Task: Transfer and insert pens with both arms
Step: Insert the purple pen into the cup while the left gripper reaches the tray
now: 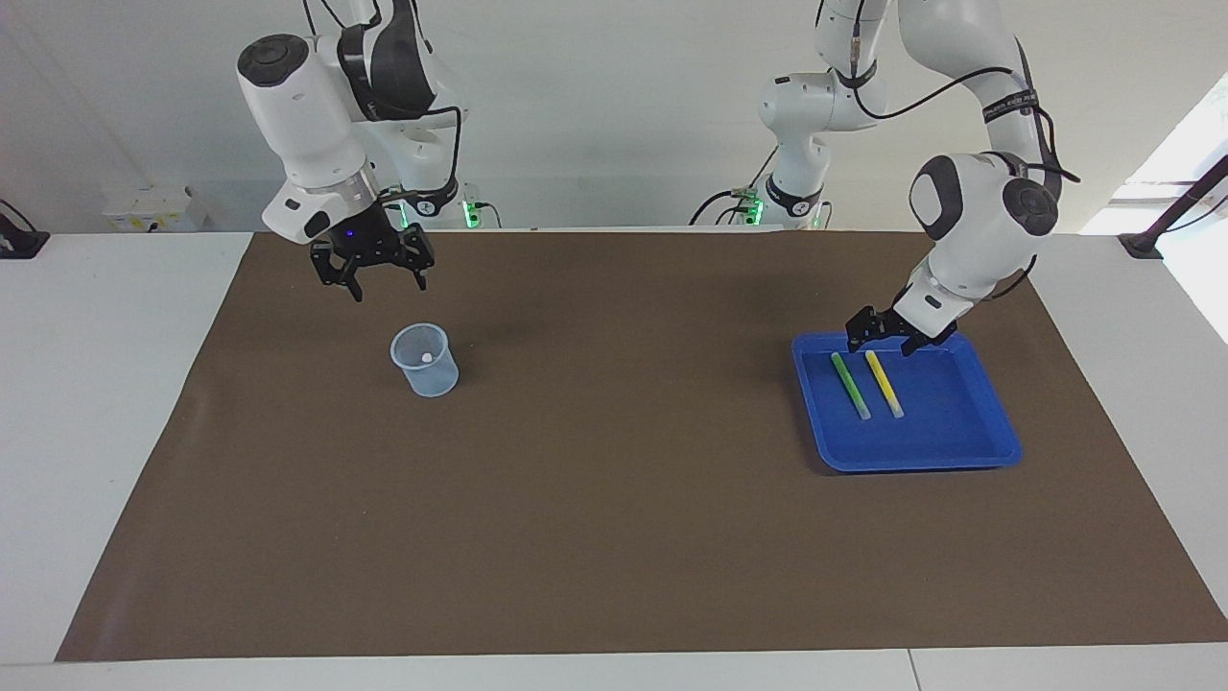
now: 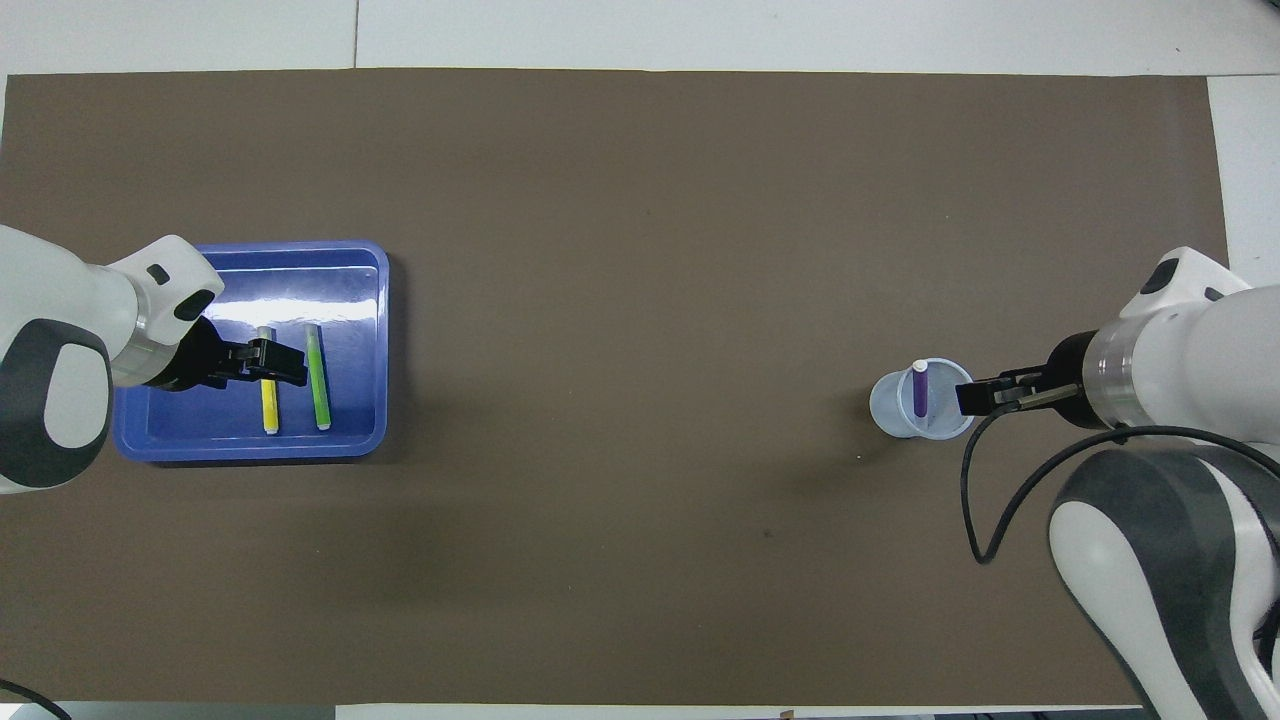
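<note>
Two pens left in blue tray (image 1: 959, 443) at left-arm end of bench (image 1: 115, 403): green pen (image 1: 850, 385) and yellow pen (image 1: 884, 383), flat, side by side, roughly parallel, not touching, pale caps pointing away from robots. Third one, purple pen (image 2: 919, 390), standing tilted inside clear cup (image 1: 425, 361) at right-arm end, pale cap up, leaning on cup wall. Cup upright on brown mat (image 1: 614, 499), well apart from tray.

Left tool (image 1: 878, 336) raised over middle of tray, well above middle parts of both pens; fingers parted, nothing between them; no contact w/ yellow pen, though in overhead view tool covers part of it. Right tool (image 1: 384, 278) raised over mat, beside cup on side away from tray, above rim level; fingers spread wide, empty, clear of cup and purple pen.
</note>
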`<state>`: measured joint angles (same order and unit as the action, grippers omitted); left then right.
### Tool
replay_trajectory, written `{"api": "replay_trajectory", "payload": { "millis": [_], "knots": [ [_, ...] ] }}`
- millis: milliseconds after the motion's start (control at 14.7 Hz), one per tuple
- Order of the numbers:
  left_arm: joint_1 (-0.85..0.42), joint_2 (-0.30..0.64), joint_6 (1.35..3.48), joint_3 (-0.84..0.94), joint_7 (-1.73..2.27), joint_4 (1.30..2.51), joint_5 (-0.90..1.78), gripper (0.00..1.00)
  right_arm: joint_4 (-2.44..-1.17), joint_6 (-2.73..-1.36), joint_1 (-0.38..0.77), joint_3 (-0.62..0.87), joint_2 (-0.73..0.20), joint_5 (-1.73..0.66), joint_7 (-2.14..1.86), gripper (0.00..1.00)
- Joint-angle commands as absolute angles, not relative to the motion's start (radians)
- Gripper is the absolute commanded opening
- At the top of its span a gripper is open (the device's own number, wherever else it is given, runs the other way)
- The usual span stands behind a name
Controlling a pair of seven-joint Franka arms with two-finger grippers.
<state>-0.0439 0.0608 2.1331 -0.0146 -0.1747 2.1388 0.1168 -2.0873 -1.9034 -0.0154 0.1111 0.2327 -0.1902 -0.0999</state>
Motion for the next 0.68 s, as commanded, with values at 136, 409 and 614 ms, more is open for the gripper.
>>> {"api": "replay_trajectory", "payload": {
  "millis": [136, 409, 614],
  "knots": [
    [-0.026, 0.078, 2.293, -0.006, -0.250, 2.229, 0.043, 1.00, -2.014, -1.841, -0.026, 0.117, 0.232, -0.415, -0.026, 1.00],
    [0.000, 0.104, 2.388, -0.006, -0.281, 2.272, 0.043, 1.00, -2.011, -1.853, -0.002, 0.126, 0.232, -0.592, 0.177, 1.00],
    [0.008, 0.123, 2.401, -0.006, -0.272, 2.269, 0.043, 0.99, -2.011, -1.919, 0.052, 0.127, 0.232, -0.692, 0.342, 1.00]
  ]
}}
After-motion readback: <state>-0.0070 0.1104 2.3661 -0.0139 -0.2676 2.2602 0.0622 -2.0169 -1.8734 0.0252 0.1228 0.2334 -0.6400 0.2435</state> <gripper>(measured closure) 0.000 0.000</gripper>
